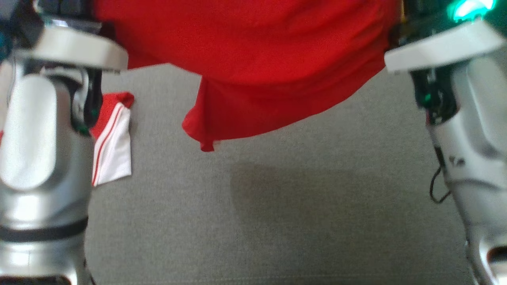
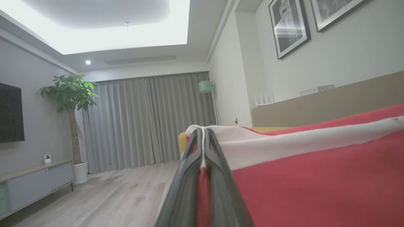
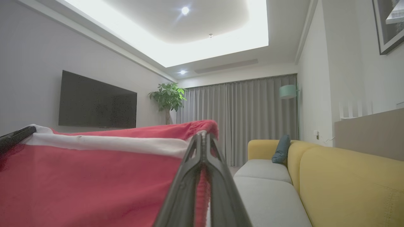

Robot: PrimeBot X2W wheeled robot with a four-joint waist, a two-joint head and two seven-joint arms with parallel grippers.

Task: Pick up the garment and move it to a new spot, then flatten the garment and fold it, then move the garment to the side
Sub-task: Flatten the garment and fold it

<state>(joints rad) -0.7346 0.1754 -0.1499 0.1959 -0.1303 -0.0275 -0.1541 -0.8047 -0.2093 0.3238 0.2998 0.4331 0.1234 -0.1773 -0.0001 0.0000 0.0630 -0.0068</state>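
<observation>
Head view: one red garment (image 1: pixel 253 59), soft and creased, sags in a span between the two arms above a grey woven surface (image 1: pixel 277 221) that carries its shadow. One white panel with thin red stripes (image 1: pixel 113 146) lies flat beside the left forearm (image 1: pixel 35 130). Left wrist view: left jaws pinched fully together on the garment's white band (image 2: pixel 300 142). Right wrist view: right jaws likewise clamped on that band, red cloth bunched at the tips. Two framed prints (image 2: pixel 288 28) hang on the wall.

Garment (image 1: pixel 253 51) cut off at head view's top edge, wall picture (image 2: pixel 334 11) cropped, left forearm (image 1: pixel 35 130) blurred
</observation>
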